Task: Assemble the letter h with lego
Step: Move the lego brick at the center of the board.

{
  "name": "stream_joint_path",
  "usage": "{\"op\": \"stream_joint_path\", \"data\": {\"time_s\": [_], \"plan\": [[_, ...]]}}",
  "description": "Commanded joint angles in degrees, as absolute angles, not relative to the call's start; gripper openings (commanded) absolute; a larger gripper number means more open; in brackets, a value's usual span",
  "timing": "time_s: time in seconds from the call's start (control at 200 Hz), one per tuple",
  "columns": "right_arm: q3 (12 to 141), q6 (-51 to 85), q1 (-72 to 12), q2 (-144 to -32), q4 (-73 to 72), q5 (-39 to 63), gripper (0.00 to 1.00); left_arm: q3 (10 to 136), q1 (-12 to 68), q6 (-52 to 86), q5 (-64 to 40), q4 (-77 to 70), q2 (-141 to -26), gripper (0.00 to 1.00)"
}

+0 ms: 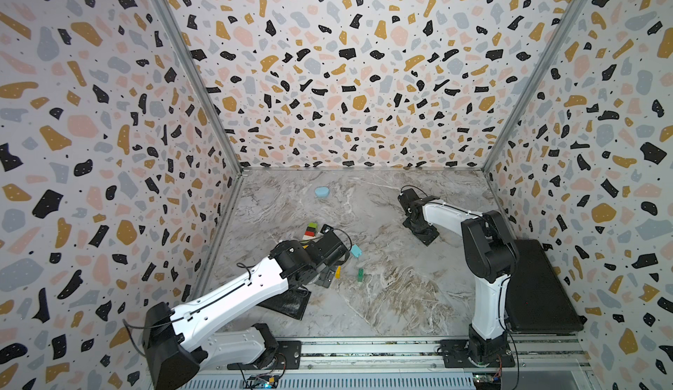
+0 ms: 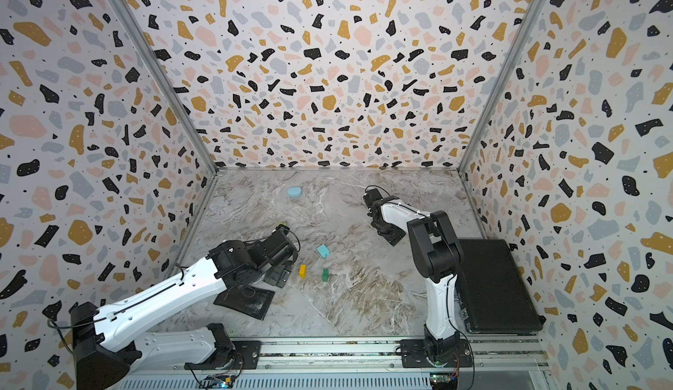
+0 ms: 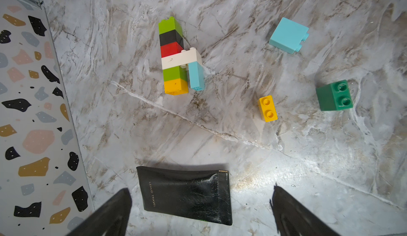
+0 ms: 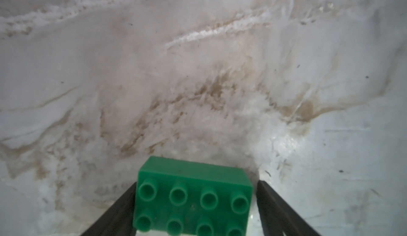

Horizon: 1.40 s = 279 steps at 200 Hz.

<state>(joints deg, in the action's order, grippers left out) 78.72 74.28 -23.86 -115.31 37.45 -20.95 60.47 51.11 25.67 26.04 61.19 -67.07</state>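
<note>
Lego stock, listed left to right across the marbled surface [image 3: 242,157].

Left fingers [image 3: 114,210]: spread wide, empty, hanging over a black pouch [image 3: 187,197] at near left.

Brick column [image 3: 172,56]: lying flat, just beyond the pouch. Long axis runs near to far, with the lime end far and the orange end near. A white brick [image 3: 178,59] crosses it and overhangs to the right. A light-blue leg brick [image 3: 196,76] hangs beneath the overhang, pointing near. Reads as a part-built h. Judged stiff but liable to part at the joints, so best lifted across the stem's smooth sides, near the middle.

Pale-blue oval lump [image 1: 322,191]: far, smooth, not lego.

Yellow brick [image 3: 267,108]: two studs up, long axis near to far, right of the column.

Loose light-blue brick [image 3: 287,34]: on its side, studs pointing right.

Dark green brick [image 3: 330,98]: two studs up, right of the yellow one and apart from it.

Green eight-stud brick [image 4: 191,179]: right of centre, studs up, hidden under the arm in both top views. Right fingers [image 4: 273,206] stand at its short ends, so its long axis runs finger to finger. A sliver of surface shows beside one, so it is not clamped. Likely light, hard and slick-walled, so a square, centred hold matters. Its heading in the scene cannot be told.

Black case [image 1: 539,286]: rightmost, near.
</note>
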Motion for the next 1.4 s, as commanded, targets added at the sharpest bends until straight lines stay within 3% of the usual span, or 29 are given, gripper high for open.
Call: {"op": "stream_joint_path", "data": {"time_s": [0.0,0.095,0.205,0.586,0.756,0.901,1.016,1.111,1.392], "plan": [[75.4,70.7,-24.1,-112.3,37.5,-21.7,0.75,59.9,50.8,25.0,25.6,60.2,-65.9,0.99],[73.0,66.3,-24.2,-110.4,35.4,-20.0,0.62,59.9,50.8,24.9,25.6,60.2,-65.9,0.99],[67.7,62.5,-25.5,-106.4,32.6,-17.0,0.56,59.9,50.7,24.9,25.6,60.2,-65.8,0.99],[50.9,55.7,-39.4,-91.4,28.1,-12.7,0.53,59.8,50.1,25.0,25.7,60.2,-65.8,0.99],[50.7,56.8,-42.8,-92.1,28.8,-11.9,0.57,59.8,49.7,24.9,25.7,60.2,-66.1,0.99],[52.4,56.8,-44.8,-93.0,30.3,-12.7,0.78,59.7,49.6,25.0,25.8,60.2,-66.5,0.99],[54.0,55.6,-45.1,-93.0,31.2,-12.7,0.89,59.8,49.6,25.0,25.9,60.2,-66.5,0.99],[55.4,54.0,-45.2,-92.6,32.6,-13.0,0.93,59.7,49.6,25.1,26.0,60.2,-66.4,0.99],[56.5,51.8,-45.2,-92.3,34.7,-16.4,0.91,59.7,49.6,25.0,25.6,60.2,-66.4,0.99]]}}
